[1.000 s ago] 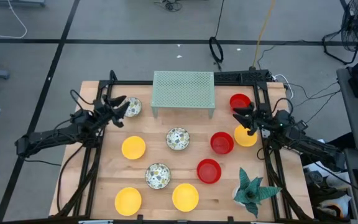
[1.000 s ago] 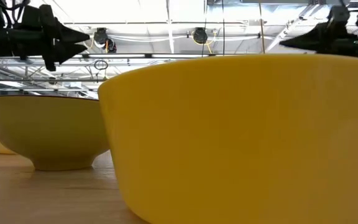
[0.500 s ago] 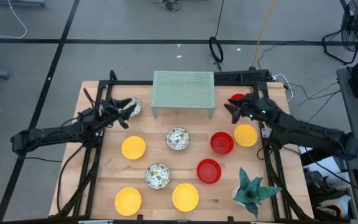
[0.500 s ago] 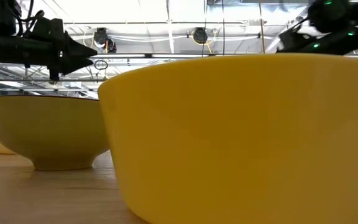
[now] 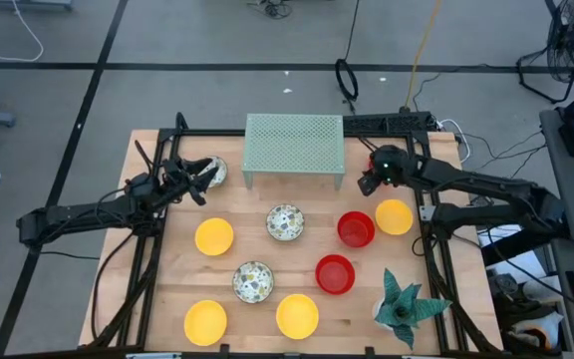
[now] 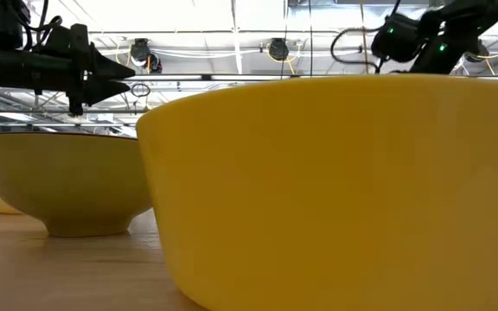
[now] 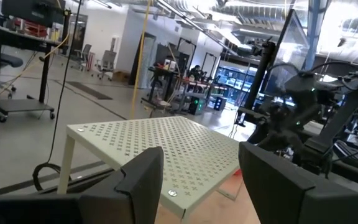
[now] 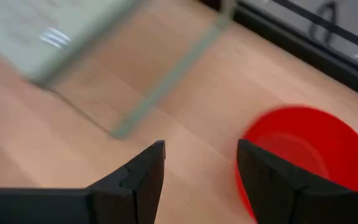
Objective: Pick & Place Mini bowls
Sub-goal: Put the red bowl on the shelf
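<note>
The mini bowls lay scattered over the wooden table (image 5: 157,299). From its centre, a speckled bowl (image 5: 285,222) sat just toward twelve o'clock, with another speckled bowl (image 5: 252,281) toward seven. Yellow bowls (image 5: 214,237) lay at nine, at seven (image 5: 205,322) and at six (image 5: 297,315) near the front edge, and one more (image 5: 394,216) at three. Red bowls (image 5: 356,229) sat at three and at five (image 5: 334,274). A third speckled bowl (image 5: 213,172) was at ten, partly under the left gripper (image 5: 199,177), and a red bowl (image 8: 303,155) lay at two, beneath the right gripper (image 5: 365,179).

Both grippers stood about half open and held nothing. The left gripper hovered beside the far-left speckled bowl; the right gripper hung by the right leg of the pale green rack (image 5: 294,147), which stood at twelve. A green plant (image 5: 404,304) stood at four.
</note>
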